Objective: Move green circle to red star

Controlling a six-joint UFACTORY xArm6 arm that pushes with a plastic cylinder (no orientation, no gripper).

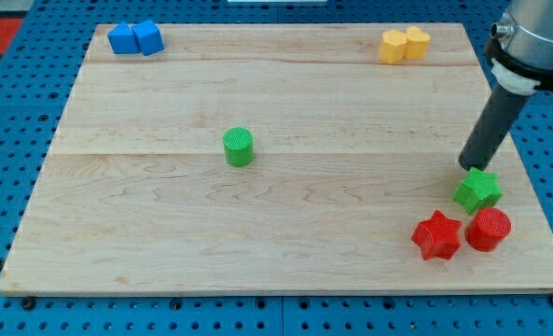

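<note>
Green circle (239,147) sits mid-board, well apart from the red star (436,235).
My tip (468,165), a bare rod holding nothing, stands just above the green star (478,190).

No readable text, labels, brands, numbers or signs anywhere in view.

A pale wooden board (285,233) lies on a blue pegboard surface (15,112), with perhaps something red at the view's top-left corner.
</note>
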